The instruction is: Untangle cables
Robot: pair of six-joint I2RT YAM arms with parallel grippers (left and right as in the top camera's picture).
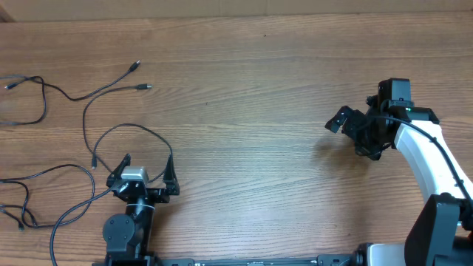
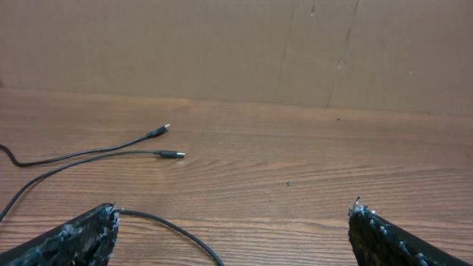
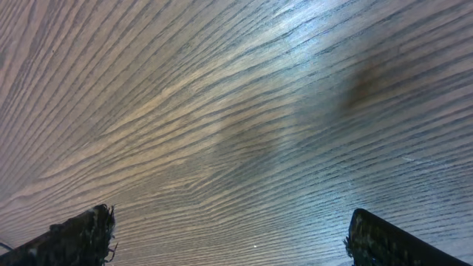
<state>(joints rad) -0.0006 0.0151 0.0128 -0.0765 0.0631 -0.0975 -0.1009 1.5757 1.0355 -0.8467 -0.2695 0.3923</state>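
Several thin black cables (image 1: 87,103) lie loosely over the left part of the wooden table (image 1: 251,89). Two plug ends (image 1: 145,88) point right near the top; in the left wrist view they are the plugs (image 2: 176,154). One cable loop (image 1: 131,125) arches just beyond my left gripper (image 1: 145,165), which is open and well above the table. In the left wrist view a cable strand (image 2: 177,233) runs from beside the left finger (image 2: 96,233) across the gap between the jaws of that gripper (image 2: 233,210). My right gripper (image 1: 350,136) is open at the right, far from the cables; its view shows only bare wood under the gripper (image 3: 230,216).
More cable strands (image 1: 44,174) trail off the table's left edge near the front. A brown wall (image 2: 236,52) rises behind the table's far edge. Each arm's base stands at the near edge.
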